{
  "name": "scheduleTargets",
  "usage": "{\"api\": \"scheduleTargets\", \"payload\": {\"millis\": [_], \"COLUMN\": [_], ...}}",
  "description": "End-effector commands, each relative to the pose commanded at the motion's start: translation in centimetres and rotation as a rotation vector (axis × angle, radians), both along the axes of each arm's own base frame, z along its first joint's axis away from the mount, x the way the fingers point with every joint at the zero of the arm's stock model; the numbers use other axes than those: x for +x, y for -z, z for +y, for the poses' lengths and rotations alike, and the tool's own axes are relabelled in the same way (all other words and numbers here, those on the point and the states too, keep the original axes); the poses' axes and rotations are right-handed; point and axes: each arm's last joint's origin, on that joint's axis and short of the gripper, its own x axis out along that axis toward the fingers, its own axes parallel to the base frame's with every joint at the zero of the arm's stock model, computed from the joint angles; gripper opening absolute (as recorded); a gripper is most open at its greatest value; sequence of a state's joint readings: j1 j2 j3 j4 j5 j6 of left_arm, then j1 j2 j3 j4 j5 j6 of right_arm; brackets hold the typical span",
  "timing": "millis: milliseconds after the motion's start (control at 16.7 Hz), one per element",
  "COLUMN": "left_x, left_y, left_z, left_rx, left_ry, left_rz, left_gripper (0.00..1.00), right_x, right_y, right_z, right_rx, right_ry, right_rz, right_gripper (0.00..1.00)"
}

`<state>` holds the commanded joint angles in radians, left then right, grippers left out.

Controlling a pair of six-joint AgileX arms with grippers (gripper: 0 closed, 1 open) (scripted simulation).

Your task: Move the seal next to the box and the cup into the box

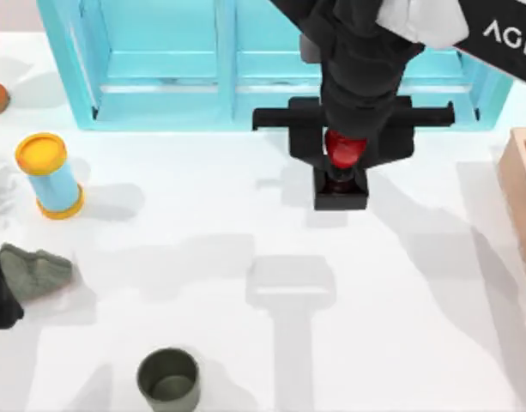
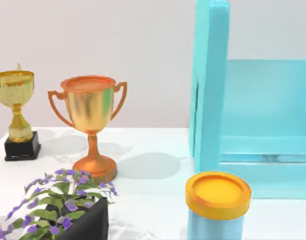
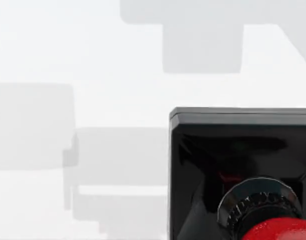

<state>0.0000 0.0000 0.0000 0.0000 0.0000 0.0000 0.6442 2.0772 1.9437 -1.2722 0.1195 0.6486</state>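
The seal (image 1: 341, 176), a black cube base with a glossy red knob, hangs above the table in front of the turquoise shelf, right of centre. My right gripper (image 1: 343, 153) comes down from above and is shut on the red knob. Close up in the right wrist view, the seal (image 3: 232, 160) has its shadows lying well away on the white table. The dark olive cup (image 1: 168, 379) stands upright near the front edge, left of centre, far from both grippers. A tan corner of the box (image 1: 522, 193) sits at the right edge. My left arm is parked at the table's left.
A big turquoise shelf unit (image 1: 160, 69) spans the back. A blue cylinder with yellow ends (image 1: 50, 176) stands at the left, its cap (image 2: 217, 194) close in the left wrist view. Two trophies (image 2: 92, 125) and a potted plant (image 2: 63, 205) crowd the back left corner.
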Motion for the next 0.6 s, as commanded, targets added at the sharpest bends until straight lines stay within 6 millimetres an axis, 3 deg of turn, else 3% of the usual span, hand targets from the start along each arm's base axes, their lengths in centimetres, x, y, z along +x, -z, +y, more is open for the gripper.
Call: {"api": "scheduleTargets", "payload": {"millis": [600], "left_x": [0.0], "left_y": [0.0], "left_z": [0.0], "left_rx": [0.0], "left_ry": [0.0], "left_rz": [0.0], "left_gripper": [1.0], "right_x": [-5.0], "right_y": [-1.5], "right_z": [-9.0], "right_rx": [0.002], "right_ry": [0.0], "right_rz": [0.004], "right_gripper": [0.0]}}
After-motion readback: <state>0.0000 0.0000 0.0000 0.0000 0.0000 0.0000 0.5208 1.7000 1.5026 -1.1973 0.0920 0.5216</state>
